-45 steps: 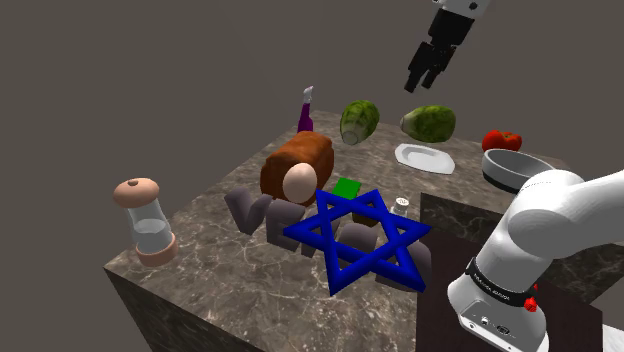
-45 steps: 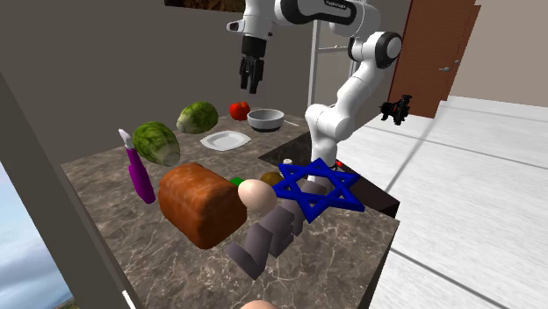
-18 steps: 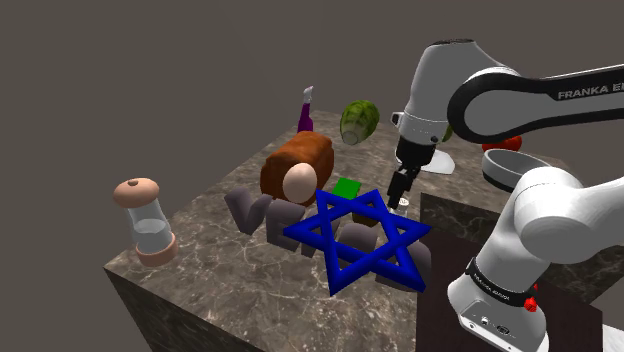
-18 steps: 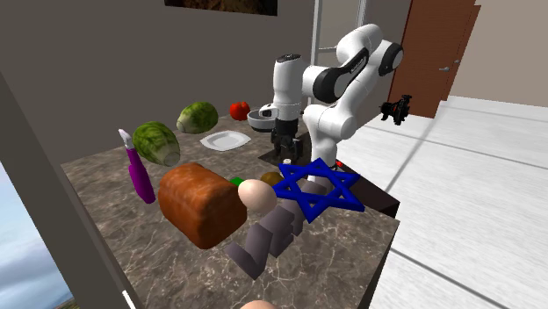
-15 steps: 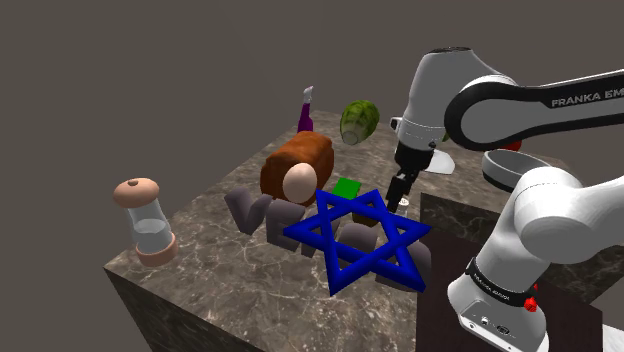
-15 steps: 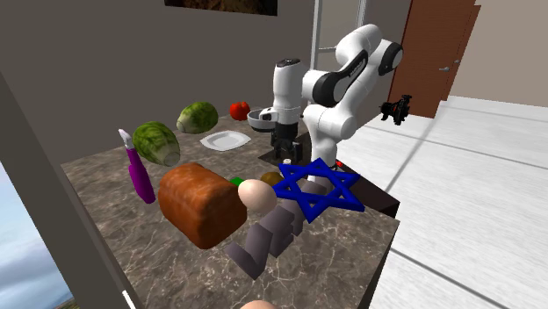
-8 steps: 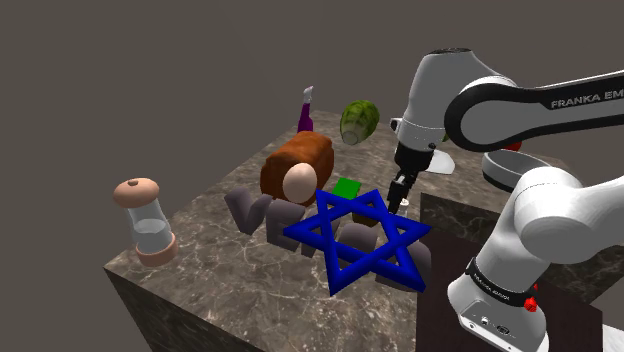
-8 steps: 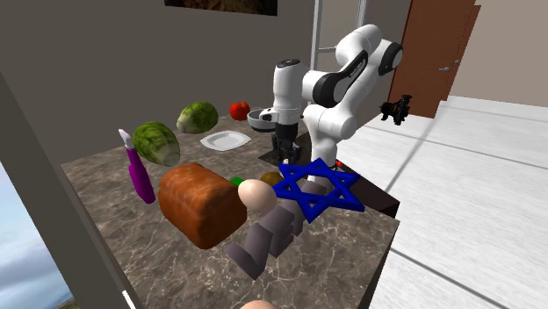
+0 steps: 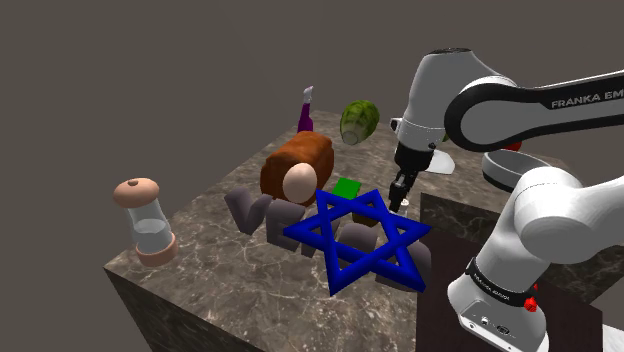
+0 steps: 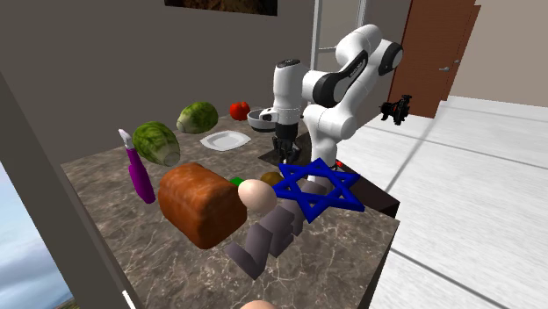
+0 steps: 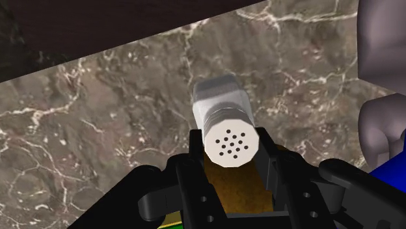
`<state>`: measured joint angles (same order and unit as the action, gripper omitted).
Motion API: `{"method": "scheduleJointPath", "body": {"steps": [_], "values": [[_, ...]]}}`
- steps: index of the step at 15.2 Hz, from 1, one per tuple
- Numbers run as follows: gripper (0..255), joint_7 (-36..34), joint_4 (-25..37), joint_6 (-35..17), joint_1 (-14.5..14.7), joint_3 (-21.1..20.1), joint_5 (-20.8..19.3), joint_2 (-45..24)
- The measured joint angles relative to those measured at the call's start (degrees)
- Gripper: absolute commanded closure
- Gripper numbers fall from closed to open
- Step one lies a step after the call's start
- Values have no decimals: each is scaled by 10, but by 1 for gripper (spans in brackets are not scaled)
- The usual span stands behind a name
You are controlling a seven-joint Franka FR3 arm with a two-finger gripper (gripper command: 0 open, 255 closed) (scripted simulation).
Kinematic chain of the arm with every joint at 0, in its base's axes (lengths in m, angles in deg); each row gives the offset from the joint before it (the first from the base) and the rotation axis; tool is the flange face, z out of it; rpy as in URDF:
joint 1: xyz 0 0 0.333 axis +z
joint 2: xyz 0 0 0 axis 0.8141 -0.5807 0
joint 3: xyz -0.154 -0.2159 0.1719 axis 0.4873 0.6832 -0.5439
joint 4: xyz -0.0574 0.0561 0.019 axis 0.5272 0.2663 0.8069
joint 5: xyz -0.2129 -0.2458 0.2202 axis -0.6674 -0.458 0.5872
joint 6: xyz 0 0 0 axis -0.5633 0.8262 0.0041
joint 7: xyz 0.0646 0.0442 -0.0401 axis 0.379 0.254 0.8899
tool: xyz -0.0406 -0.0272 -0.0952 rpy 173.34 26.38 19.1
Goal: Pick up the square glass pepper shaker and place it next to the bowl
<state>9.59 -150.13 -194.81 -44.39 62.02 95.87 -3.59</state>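
- The white arm with dark joints (image 9: 520, 100) rises from its stand, folds over at the elbow and points its forearm straight down over the brown marbled stone counter (image 9: 230, 270).
- The white gripper with two black fingers hangs vertical, just beside the upper tip of the blue six-pointed star frame (image 9: 322, 234).
- Its fingers (image 11: 195, 144) clamp the small square pale shaker with a white perforated cap (image 11: 224, 120) at the top, one on either side.
- The shaker is upright, near the counter's edge and well apart from the round grey bowl (image 10: 265, 117).

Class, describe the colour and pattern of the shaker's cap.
The shaker's cap is whitish, dotted with small dark holes; clearest in the wrist view.
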Motion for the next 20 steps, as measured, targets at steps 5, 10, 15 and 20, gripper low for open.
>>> {"method": "scheduleJointPath", "body": {"steps": [5, 10, 15, 20], "values": [[255, 0, 20, 28, -2, 4, -5, 8], [255, -1, 53, 70, -5, 10, -11, 18], [255, -1, 91, 109, -8, 16, -17, 19], [255, -1, 128, 147, -11, 22, -23, 19]]}}
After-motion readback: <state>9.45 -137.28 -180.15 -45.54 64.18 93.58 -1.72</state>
